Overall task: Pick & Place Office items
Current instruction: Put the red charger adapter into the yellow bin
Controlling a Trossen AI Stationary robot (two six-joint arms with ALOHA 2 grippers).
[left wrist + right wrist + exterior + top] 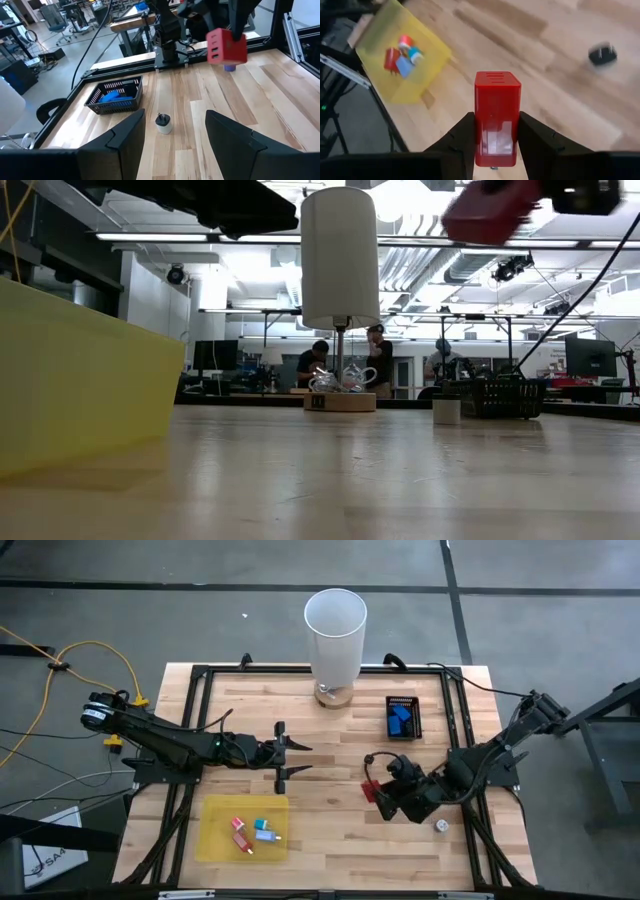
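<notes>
Clamped between the right claw's point(496, 145) two dark fingers, a red block point(497, 117) hangs above the table point(330, 820), well apart from the yellow tray point(215, 840) with its small pieces ahead, while the left claw point(285, 752) waits with parted fingers.

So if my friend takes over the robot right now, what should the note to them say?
Right gripper: fingers shut on a red block, held up above the table.
Left gripper: fingers open, empty, waiting mid-table.
Done: a few small pieces lie in the yellow tray; blue pieces sit in the black basket.
Left: set the red block down; a small whitish round piece lies on the table near the right arm.
</notes>
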